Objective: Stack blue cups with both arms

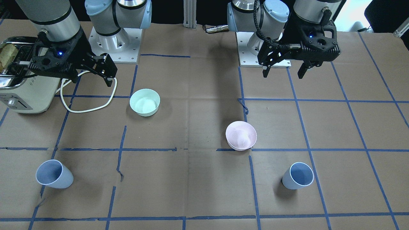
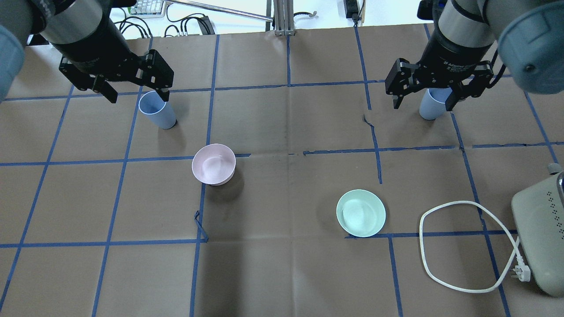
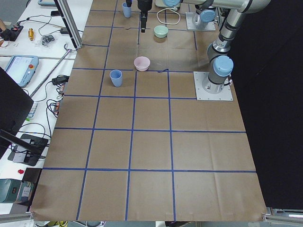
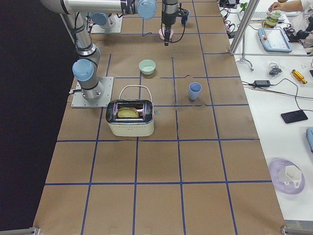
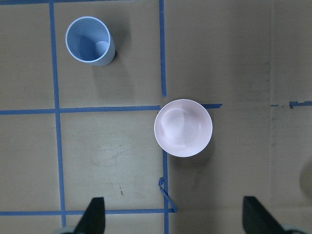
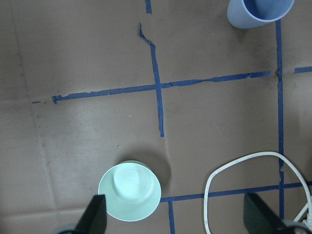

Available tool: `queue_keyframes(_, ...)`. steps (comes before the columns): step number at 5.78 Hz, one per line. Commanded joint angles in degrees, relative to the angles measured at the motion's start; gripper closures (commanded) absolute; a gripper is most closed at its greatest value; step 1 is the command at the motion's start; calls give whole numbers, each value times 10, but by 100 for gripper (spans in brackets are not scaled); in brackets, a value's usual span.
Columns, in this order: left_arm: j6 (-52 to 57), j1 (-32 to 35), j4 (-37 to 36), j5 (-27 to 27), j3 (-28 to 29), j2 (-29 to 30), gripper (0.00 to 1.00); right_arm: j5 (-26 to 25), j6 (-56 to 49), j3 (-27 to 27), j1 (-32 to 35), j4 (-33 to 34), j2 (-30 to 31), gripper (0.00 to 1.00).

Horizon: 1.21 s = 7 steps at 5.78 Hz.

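Two pale blue cups stand upright and apart near the table's far edge. One is on my left side (image 2: pixel 157 111) (image 1: pixel 298 176) (image 5: pixel 89 40). The other is on my right side (image 2: pixel 431 105) (image 1: pixel 53 174) (image 6: pixel 258 12). My left gripper (image 2: pixel 139 97) (image 1: pixel 283 74) (image 5: pixel 176 214) is open and empty, held high above the table. My right gripper (image 2: pixel 422 105) (image 6: pixel 175 214) is also open and empty, held high. Neither gripper touches a cup.
A pink bowl (image 2: pixel 213 164) (image 5: pixel 183 127) sits left of centre and a mint-green bowl (image 2: pixel 361 213) (image 6: pixel 129 191) right of centre. A toaster (image 1: pixel 19 80) (image 2: pixel 539 237) with a looped white cord (image 2: pixel 462 246) stands at my near right.
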<state>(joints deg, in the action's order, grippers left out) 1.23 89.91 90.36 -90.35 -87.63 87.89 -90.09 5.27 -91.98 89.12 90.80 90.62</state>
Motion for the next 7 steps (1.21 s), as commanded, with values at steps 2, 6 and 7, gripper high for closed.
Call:
queue_keyframes(2, 0, 0, 0, 0, 0, 0, 1, -1, -3, 0, -1, 1, -1, 0)
queue_keyframes(6, 4, -18, -53, 3, 24, 43, 1, 1, -16, -1, -5, 3, -2, 0)
queue_keyframes(7, 16, -36, -106, 3, 25, 93, 1, -5, -85, -1, -17, 51, -23, 0)
